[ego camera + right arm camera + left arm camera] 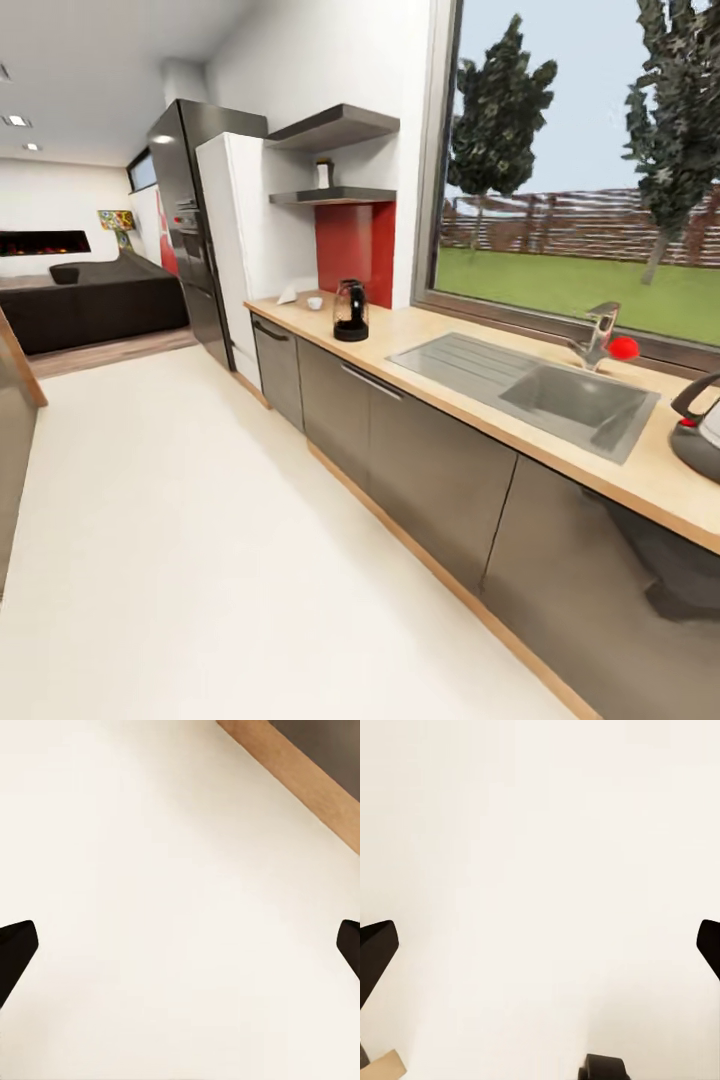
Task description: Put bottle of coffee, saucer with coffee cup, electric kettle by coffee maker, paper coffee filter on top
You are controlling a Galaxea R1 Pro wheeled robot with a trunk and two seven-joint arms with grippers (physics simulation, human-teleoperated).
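The coffee maker (350,310) is standing on the kitchen countertop (455,335) toward its far end, before the red backsplash (352,248), roughly at the head view's eleven o'clock from the sink (530,385). Just past it, at its ten o'clock, something small and white that I take to be the coffee cup (314,302) is sitting near the fridge (240,240), with another pale thing beside it too small to name. The bottle of coffee (324,173) is waiting on the lower shelf (335,195) above, while the electric kettle (698,425) is resting at the counter's near end, at three o'clock, cut by the frame. Both wrist views are looking down at pale floor: the left gripper (540,945) and the right gripper (180,945) are each spread wide and carrying nothing. The robot appears to be travelling along the cabinets (430,470), so the risk is drifting too close: the base or right arm could be clipping the cabinet fronts or knocking the kettle off its edge. Reaching the high shelf later could also be tipping the bottle.
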